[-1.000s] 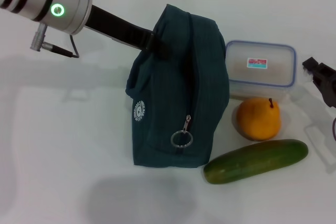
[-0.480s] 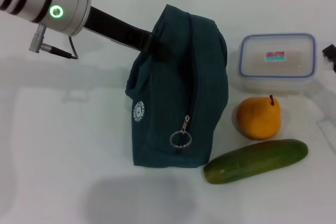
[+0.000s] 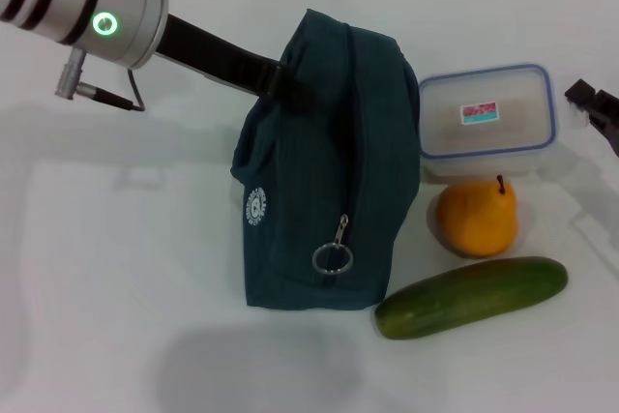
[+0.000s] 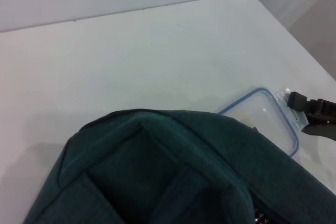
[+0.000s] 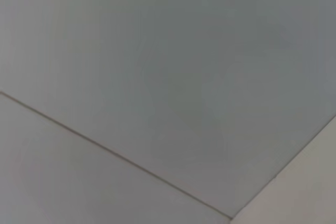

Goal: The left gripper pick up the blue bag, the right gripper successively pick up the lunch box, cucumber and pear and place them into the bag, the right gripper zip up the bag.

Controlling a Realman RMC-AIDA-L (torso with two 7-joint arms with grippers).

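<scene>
The blue bag (image 3: 329, 191) stands upright at the table's middle, its zipper ring pull (image 3: 332, 258) hanging at the front. My left gripper (image 3: 288, 84) reaches in from the back left and is shut on the bag's top edge. To the bag's right the lunch box (image 3: 488, 123) hangs slightly raised. My right gripper (image 3: 580, 103) holds it by its right end, at the view's right edge. In front of the box sits the pear (image 3: 476, 218), and the cucumber (image 3: 471, 297) lies in front of that. The left wrist view shows the bag's top (image 4: 157, 171), the lunch box (image 4: 270, 116) and the right gripper (image 4: 302, 114).
Everything rests on a white table (image 3: 126, 268), with open surface to the left of the bag and in front of it. A wall seam runs along the back. The right wrist view shows only plain grey surfaces with seams.
The lunch box went right and back with my right gripper, then came left again toward the bag. The bag, pear, cucumber and left arm have stayed put.
</scene>
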